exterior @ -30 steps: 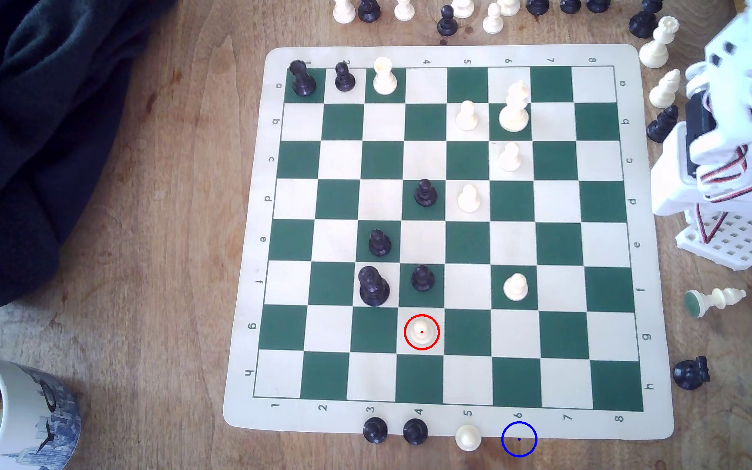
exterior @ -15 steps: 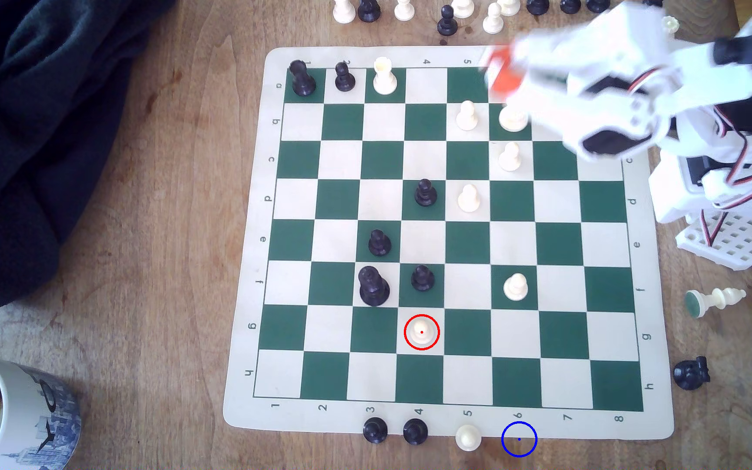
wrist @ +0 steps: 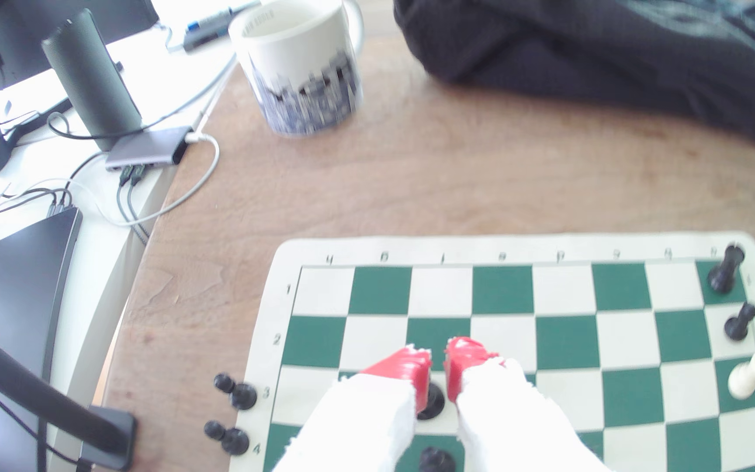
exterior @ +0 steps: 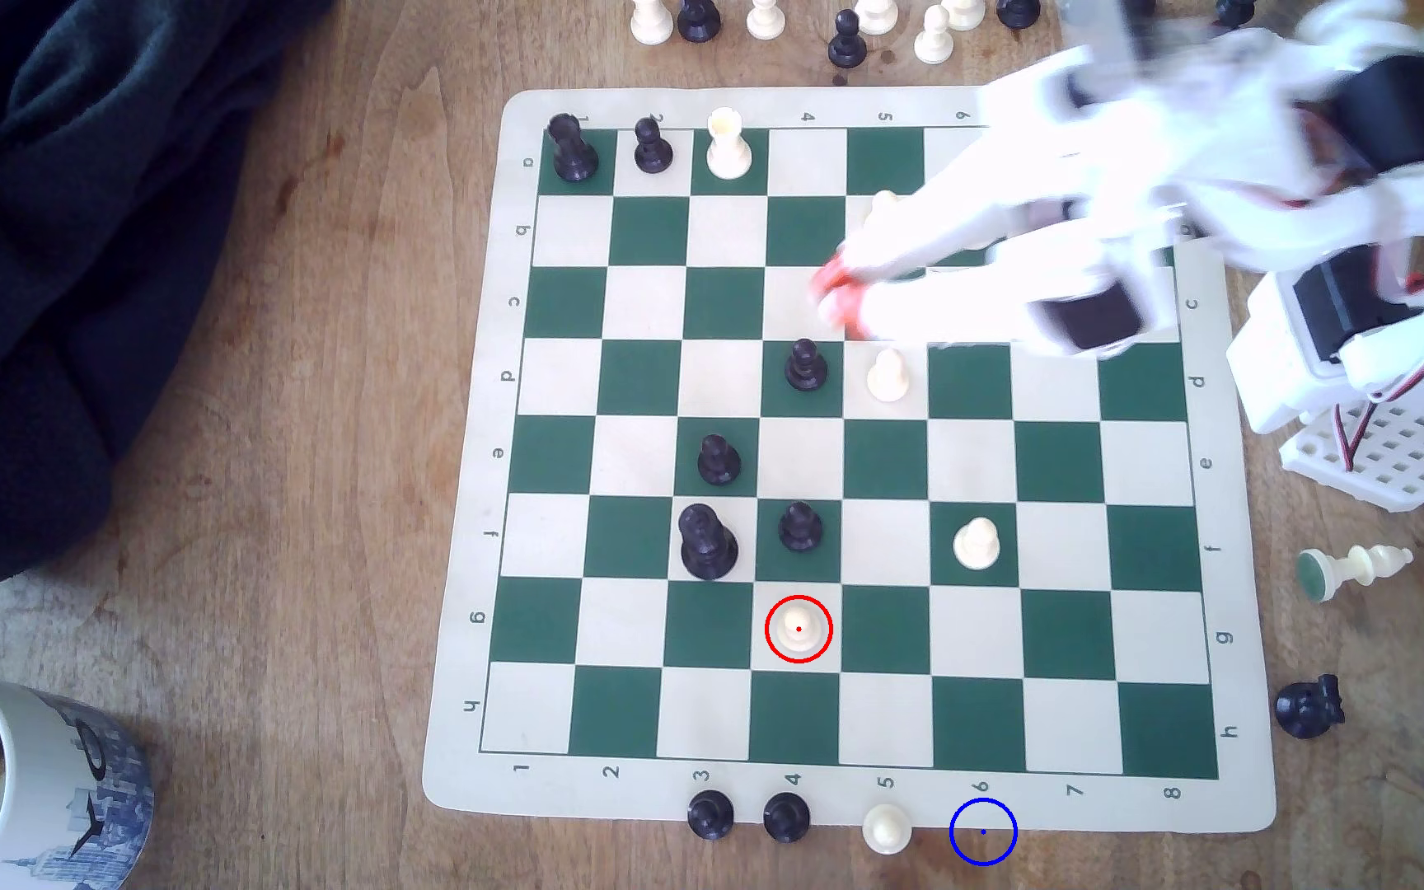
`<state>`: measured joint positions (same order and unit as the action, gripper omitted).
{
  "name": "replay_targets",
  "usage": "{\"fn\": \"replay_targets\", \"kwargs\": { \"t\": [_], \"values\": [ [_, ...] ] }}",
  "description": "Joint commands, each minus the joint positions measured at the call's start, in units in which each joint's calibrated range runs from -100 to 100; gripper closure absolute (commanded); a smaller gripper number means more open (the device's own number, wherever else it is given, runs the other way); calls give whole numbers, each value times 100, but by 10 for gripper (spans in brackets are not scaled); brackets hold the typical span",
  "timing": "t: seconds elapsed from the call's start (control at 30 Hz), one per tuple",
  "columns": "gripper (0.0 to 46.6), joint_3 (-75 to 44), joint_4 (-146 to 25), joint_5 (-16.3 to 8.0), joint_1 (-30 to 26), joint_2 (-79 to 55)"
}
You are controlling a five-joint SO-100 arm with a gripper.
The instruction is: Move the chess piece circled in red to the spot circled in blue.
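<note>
The chess piece circled in red (exterior: 798, 629) is a cream-white pawn standing upright on a white square near the board's near edge in the exterior view. The spot circled in blue (exterior: 982, 831) lies on the wood just off that near edge, to the exterior view's right of the pawn, with nothing on it. My gripper (exterior: 835, 295) (wrist: 438, 358), white with red tips, hovers blurred over the board's far-middle squares, well away from the pawn. Its jaws stand almost together with a thin slit and hold nothing.
Black pieces (exterior: 799, 525) (exterior: 706, 541) stand just beyond the circled pawn. A white pawn (exterior: 887, 828) and two black pawns (exterior: 786, 815) sit beside the blue ring. A mug (exterior: 15, 779) and dark cloth (exterior: 49, 257) lie on the exterior view's left. Captured pieces line the board's (exterior: 469, 479) far and right edges.
The arm has swung out from its folded pose at the exterior view's right, over the board's far corner, toward the board's middle. No piece has moved.
</note>
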<state>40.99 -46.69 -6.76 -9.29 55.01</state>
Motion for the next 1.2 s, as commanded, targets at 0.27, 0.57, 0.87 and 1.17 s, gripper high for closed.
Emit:
{"fn": "replay_targets", "kwargs": {
  "t": [0.27, 0.57, 0.87, 1.17],
  "values": [
    [382, -2312, -1629, -1084, -905, -2241],
    [347, -4126, -2726, -1275, -1030, -4329],
    [309, -4525, -2644, -1289, -1108, -5331],
    [321, -5023, -2636, -1250, -1054, -6197]
  ]
}}
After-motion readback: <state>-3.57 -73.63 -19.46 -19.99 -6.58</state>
